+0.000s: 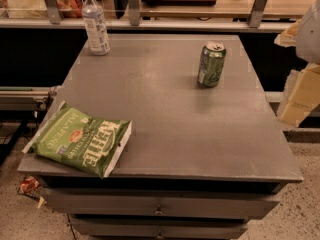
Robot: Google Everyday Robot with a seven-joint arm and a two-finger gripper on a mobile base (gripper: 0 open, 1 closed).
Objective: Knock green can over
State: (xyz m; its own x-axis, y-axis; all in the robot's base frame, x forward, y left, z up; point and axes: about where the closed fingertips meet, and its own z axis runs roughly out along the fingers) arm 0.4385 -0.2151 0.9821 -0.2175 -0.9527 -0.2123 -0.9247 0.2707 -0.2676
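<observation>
The green can [211, 64] stands upright on the grey table [170, 134], toward the back right, with its silver top and pull tab showing. My gripper [287, 74] is at the right edge of the view, just off the table's right side and to the right of the can, not touching it. Its pale cream fingers [300, 96] stand apart with nothing between them. Part of the gripper is cut off by the frame edge.
A clear plastic bottle [95, 23] with a white cap stands at the table's back left. A green-and-white chip bag [80, 139] lies flat at the front left corner. A shelf rail [150, 21] runs behind the table. Drawers [160, 206] sit below the front edge.
</observation>
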